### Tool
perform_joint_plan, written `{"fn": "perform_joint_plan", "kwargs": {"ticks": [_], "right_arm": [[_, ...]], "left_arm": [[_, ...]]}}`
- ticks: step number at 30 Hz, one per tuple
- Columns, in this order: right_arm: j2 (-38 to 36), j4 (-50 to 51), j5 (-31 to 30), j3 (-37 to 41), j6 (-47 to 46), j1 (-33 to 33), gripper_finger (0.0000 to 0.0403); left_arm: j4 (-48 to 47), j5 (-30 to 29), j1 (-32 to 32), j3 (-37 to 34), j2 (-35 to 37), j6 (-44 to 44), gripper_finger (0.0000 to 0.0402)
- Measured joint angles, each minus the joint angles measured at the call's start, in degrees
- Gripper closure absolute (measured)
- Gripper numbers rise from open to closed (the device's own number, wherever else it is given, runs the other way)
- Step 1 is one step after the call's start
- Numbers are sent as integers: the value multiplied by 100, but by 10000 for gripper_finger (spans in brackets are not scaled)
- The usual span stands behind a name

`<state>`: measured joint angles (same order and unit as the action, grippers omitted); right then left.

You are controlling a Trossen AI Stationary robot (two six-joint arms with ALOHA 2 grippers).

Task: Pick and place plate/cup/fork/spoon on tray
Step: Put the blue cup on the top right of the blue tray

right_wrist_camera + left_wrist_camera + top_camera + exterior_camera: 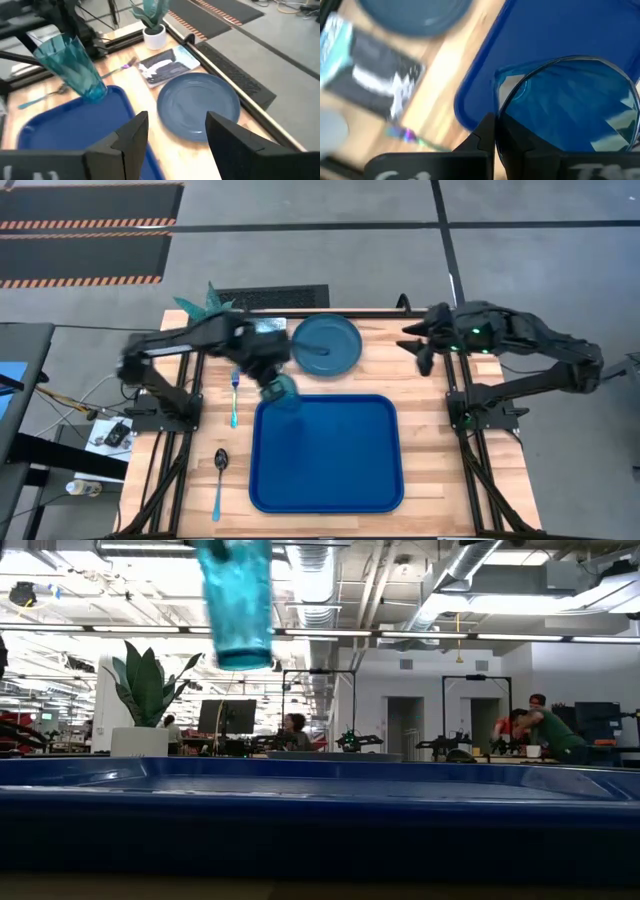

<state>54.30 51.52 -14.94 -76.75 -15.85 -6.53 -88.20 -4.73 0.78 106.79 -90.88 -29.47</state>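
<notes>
Left gripper [268, 372] is pressed together on the small translucent teal cup [281, 392], pinching its rim, and holds it in the air above the far-left corner of the large flat blue rectangular tray [330, 490]. In the low view the cup [238, 602] hangs clear of the tray [320, 802], not touching it. Just to the left of this gripper the slim blue-to-teal fork [234, 400] lies on the wooden table [430, 440], and further left and toward the front edge lies the slim spoon with a dark shiny bowl and light-blue handle [219, 480]. Just to the right of the left gripper, behind the tray, the round dark-teal plate [327, 345] rests flat on the table, apart from the tray. Right gripper [424, 350] is to the right of the plate, its fingers spread apart and holding nothing; in its wrist view the plate [198, 105] is seen between its fingers [131, 135].
</notes>
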Motion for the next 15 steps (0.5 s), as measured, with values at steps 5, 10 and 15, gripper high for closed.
{"fn": "perform_joint_plan", "kwargs": {"ticks": [5,10,15], "right_arm": [[-295,317,-17,0,-425,88,184],[-334,441,-17,1,-477,88,188],[-334,445,-17,0,-477,88,189]], "left_arm": [[526,-213,-279,-1617,952,-1533,401],[2101,266,-234,-2887,1194,-1974,401],[1876,155,-60,-2971,762,-1751,401]]}}
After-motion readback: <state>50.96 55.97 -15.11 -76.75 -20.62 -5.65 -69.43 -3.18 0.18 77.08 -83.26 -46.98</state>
